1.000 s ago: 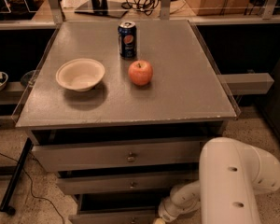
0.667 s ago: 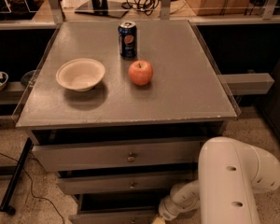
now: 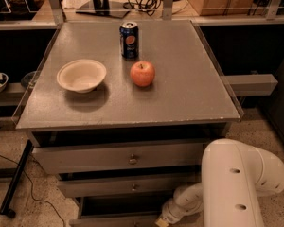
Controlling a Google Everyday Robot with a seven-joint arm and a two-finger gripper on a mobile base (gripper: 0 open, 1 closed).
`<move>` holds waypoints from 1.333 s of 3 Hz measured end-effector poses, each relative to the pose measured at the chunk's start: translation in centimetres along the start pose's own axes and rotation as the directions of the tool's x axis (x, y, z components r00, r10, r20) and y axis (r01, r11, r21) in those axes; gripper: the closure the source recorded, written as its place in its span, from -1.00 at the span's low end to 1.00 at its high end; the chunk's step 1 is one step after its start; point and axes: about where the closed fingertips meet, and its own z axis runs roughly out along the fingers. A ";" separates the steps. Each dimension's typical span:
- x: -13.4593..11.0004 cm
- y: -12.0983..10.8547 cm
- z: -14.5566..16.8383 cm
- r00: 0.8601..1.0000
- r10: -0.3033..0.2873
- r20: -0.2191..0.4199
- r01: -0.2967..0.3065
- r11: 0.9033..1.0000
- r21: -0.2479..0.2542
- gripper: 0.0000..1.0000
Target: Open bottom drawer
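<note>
Hand (image 3: 161, 220) sits at the very bottom edge of the view, right of centre, at the end of a white arm (image 3: 236, 183) that fills the lower right corner. It is cut off by the frame edge, so whether it is wide, narrow or holding anything cannot be told. It lies just beside the right end of the bottom drawer (image 3: 109, 221); contact cannot be confirmed.

Only a thin grey strip of the bottom drawer shows, lowest of the three fronts, with a dark gap above it. Its knob just shows at the bottom edge of the view.

At far left, a black bar (image 3: 16, 181) lies slanted on the speckled floor (image 3: 38, 212). On the grey surface (image 3: 189, 93), a pale bowl (image 3: 81, 75) stands upright at left. A blue drinks can (image 3: 129, 40) stands upright near the middle, toward the far edge. A red apple (image 3: 142, 73) rests just in front of the can and slightly to its right, apart from the bowl.

Below the surface, the top drawer (image 3: 85, 159) carries a small round knob (image 3: 133, 159) at centre. The middle drawer (image 3: 99, 187) sits beneath it, narrower.
</note>
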 end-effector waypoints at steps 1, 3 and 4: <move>0.0 0.0 0.0 1.000 0.000 0.000 0.000 1.000 0.000 0.86; 0.4 0.5 -1.3 0.999 0.013 0.043 -0.012 1.000 -0.021 1.00; 0.3 0.4 -1.5 0.999 0.014 0.050 -0.013 1.000 -0.024 1.00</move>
